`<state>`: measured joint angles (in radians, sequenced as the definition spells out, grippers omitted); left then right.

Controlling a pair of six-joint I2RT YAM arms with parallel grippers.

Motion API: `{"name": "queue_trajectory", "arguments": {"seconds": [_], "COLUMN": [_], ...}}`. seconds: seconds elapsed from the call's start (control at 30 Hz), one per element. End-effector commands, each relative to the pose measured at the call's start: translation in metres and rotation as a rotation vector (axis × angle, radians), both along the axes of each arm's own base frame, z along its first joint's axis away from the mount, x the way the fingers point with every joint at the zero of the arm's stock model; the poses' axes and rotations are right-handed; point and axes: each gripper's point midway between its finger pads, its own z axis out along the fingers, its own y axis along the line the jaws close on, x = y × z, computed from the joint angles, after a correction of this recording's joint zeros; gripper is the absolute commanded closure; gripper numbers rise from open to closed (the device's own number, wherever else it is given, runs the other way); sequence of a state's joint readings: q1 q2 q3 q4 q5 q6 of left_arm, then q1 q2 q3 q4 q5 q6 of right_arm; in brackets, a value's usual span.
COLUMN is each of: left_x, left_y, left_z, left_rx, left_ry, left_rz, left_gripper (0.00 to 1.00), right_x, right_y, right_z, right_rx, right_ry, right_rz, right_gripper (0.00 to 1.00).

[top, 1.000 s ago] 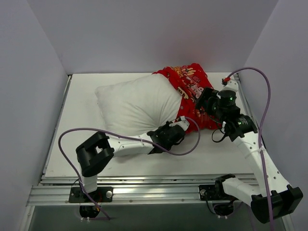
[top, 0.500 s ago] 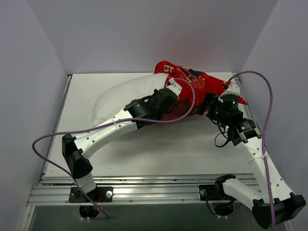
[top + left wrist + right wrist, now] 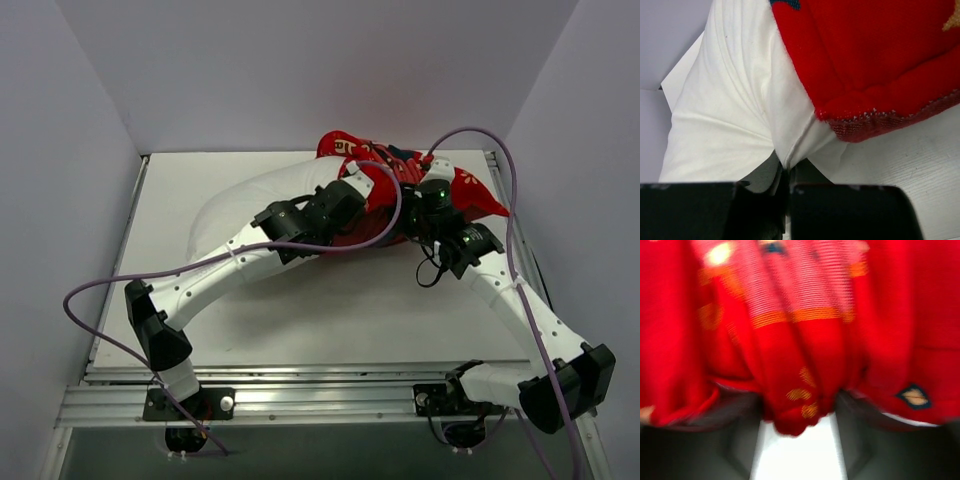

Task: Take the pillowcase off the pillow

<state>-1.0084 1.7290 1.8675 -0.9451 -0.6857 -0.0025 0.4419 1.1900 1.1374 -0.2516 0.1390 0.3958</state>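
Compare with the view one second earlier.
- Note the pillow [image 3: 255, 200] flattened and drawn out to the left of the left gripper [image 3: 366, 186], no longer plump.
- Note the pillowcase [image 3: 470, 195] stretched out to the right of both grippers, toward the far right corner of the table [image 3: 300, 310].
- Note the left arm extended from the near edge of the pillow up across its middle.
- Note the right gripper [image 3: 412, 214] shifted leftward since half a second ago, now just right of the left gripper, jaws narrowed from wide.

Left gripper [image 3: 787, 175]: clamped tight on a pinched ridge of white pillow [image 3: 725, 115] fabric directly ahead of the fingertips. Find the red hem of the pillowcase [image 3: 865, 60] above and right of that pinch, overlapping the pillow. Find bare table [image 3: 910, 170] below the hem, on the right.

Right gripper [image 3: 797, 432]: fingers [image 3: 735, 445] apart, with a hanging fold of pillowcase [image 3: 790, 340] between them and table [image 3: 795, 460] visible under the fold. Cannot tell through the motion blur whether clamped or merely straddling.

Surroundings and obstructions:
- Grey walls [image 3: 300, 70] ahead and to both sides of the grippers.
- Metal rail [image 3: 300, 400] well behind both grippers, at the arm bases.
- Left purple cable [image 3: 67, 298] looped over the left wrist and across part of the pillowcase.
- Right purple cable [image 3: 470, 129] arched above the right gripper.
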Motion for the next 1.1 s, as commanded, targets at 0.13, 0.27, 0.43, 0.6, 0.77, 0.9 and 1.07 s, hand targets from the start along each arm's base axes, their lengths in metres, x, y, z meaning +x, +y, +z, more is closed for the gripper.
{"name": "queue_trajectory", "arguments": {"seconds": [0.13, 0.27, 0.43, 0.6, 0.77, 0.9, 1.07], "left_x": [0.003, 0.003, 0.0, -0.011, -0.025, -0.034, -0.043], "left_y": [0.061, 0.101, 0.146, 0.193, 0.228, 0.233, 0.215], "left_z": [0.085, 0.086, 0.104, 0.123, 0.134, 0.129, 0.121], "left_rx": [-0.163, -0.147, -0.133, -0.123, -0.148, -0.21, -0.307], "left_ry": [-0.157, -0.153, -0.185, -0.216, -0.23, -0.169, -0.082], "left_rz": [0.148, 0.225, 0.315, 0.401, 0.452, 0.426, 0.351], "left_gripper": [0.98, 0.98, 0.98, 0.98, 0.98, 0.98, 0.98], "right_x": [0.029, 0.041, 0.047, 0.039, 0.025, 0.018, 0.014], "right_y": [-0.073, -0.126, -0.198, -0.243, -0.293, -0.306, -0.296], "right_z": [0.017, 0.04, 0.082, 0.146, 0.185, 0.212, 0.247], "right_rx": [-0.096, -0.083, -0.094, -0.055, -0.077, -0.071, -0.058], "right_ry": [-0.057, -0.085, -0.124, -0.246, -0.293, -0.331, -0.412], "right_rz": [-0.358, -0.547, -0.773, -0.902, -1.018, -1.022, -0.956], "right_gripper": [1.0, 1.0, 1.0, 1.0, 1.0, 1.0, 1.0]}}
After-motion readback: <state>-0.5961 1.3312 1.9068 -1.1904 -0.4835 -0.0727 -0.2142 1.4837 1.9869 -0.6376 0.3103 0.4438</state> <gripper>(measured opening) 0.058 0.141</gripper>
